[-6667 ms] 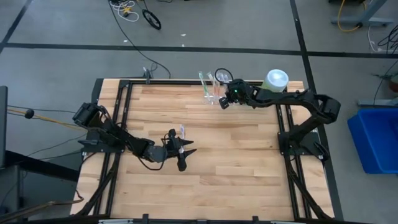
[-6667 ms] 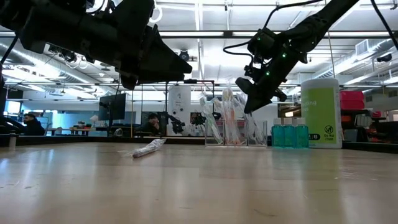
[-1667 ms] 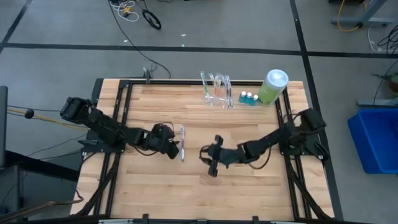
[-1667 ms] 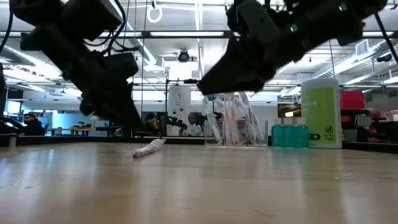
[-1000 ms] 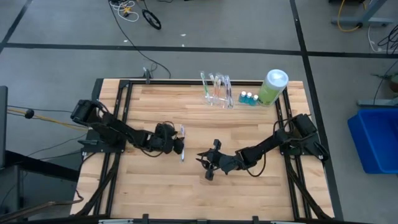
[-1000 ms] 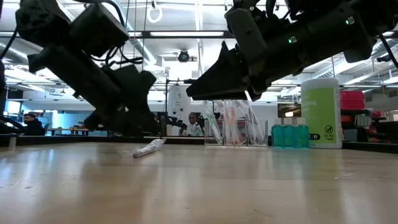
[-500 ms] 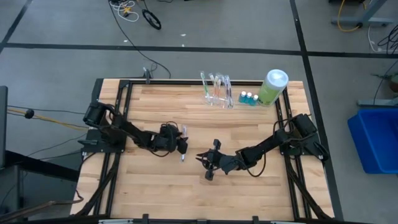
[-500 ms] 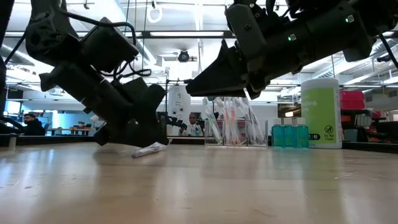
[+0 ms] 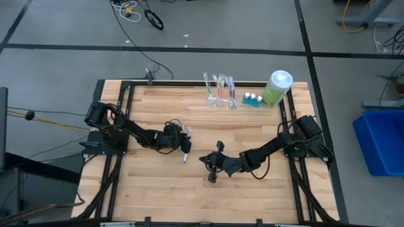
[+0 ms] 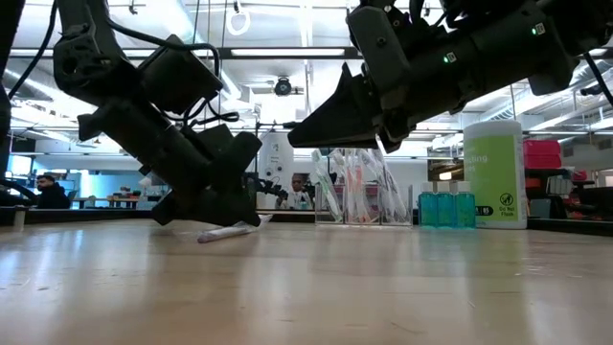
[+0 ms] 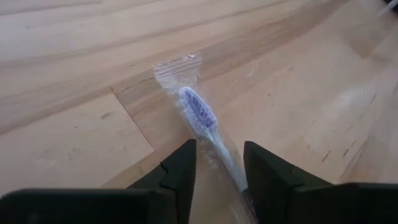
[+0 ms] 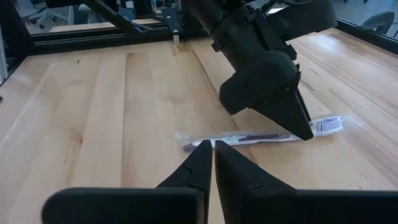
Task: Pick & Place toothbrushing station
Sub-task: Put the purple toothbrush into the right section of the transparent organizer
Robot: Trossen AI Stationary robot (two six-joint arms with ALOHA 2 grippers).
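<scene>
- Two arms work low over the wooden table [image 9: 252, 120]; the left gripper [image 9: 184, 144] is down at a wrapped toothbrush [image 11: 205, 124] lying flat near the table's middle.
- Its fingers [image 11: 180, 168] stand apart on either side of the handle, not yet clamped on it. I judge they straddle it that way so that a simple squeeze takes the brush across its thin width.
- From the right wrist view the left gripper's tips touch or nearly touch the wrapper; which, I cannot tell.
- Right gripper [image 9: 209, 165] hangs just above the boards a little to the side, nose turned toward the brush, fingers pressed together and empty. It seems to be waiting there.
- Far off at the back edge stands the toothbrushing station [image 9: 219, 91], a clear rack with several slim brushes standing upright in its slots, well apart from both grippers.
- Beside the rack sit small white-capped bottles [image 9: 252, 99] and a big green bottle [image 9: 276, 89] with a white cap.
</scene>
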